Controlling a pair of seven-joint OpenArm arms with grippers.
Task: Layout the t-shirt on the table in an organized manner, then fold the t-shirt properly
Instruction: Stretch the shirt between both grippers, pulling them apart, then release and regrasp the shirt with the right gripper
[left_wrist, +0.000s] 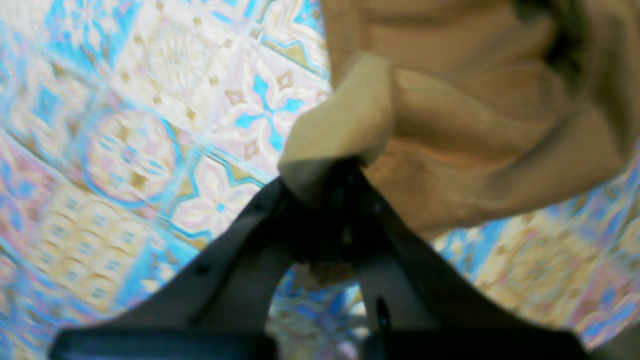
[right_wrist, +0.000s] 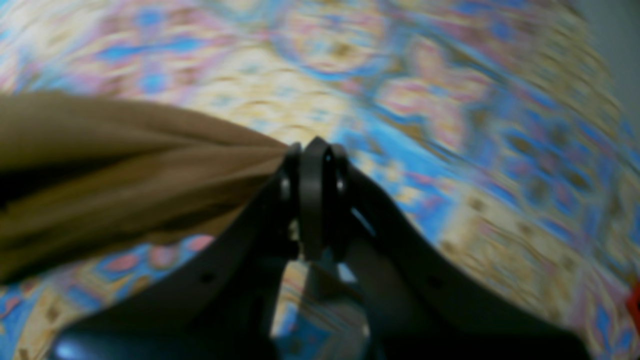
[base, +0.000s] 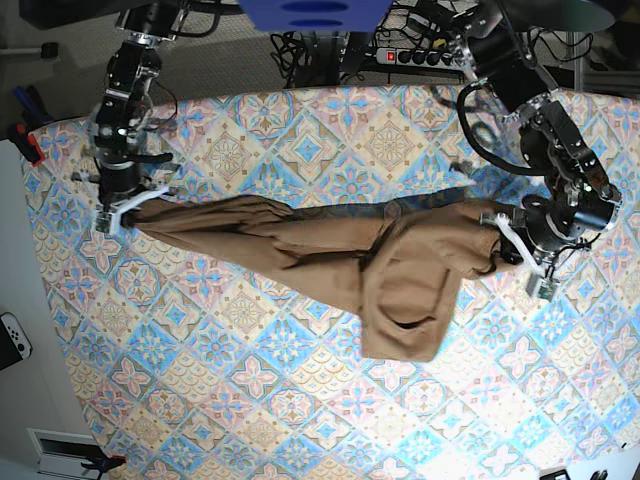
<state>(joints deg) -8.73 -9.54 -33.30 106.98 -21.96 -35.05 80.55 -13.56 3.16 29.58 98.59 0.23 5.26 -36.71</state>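
The tan t-shirt (base: 330, 250) is stretched in a long band across the table (base: 250, 390), with a bunched fold hanging toward the front at its right part. My left gripper (base: 503, 243), on the right of the base view, is shut on one end of the t-shirt (left_wrist: 450, 125); the black fingers (left_wrist: 345, 200) pinch a cloth fold. My right gripper (base: 128, 208), on the left of the base view, is shut on the other end of the t-shirt (right_wrist: 125, 180), with its fingertips (right_wrist: 312, 170) closed on gathered fabric. The right wrist view is blurred.
The patterned table cloth (left_wrist: 150, 125) shows under both grippers. A power strip and cables (base: 400, 50) lie behind the table's far edge. A white game controller (base: 12, 340) lies on the floor at the left. A red object (right_wrist: 634, 305) shows at the left edge.
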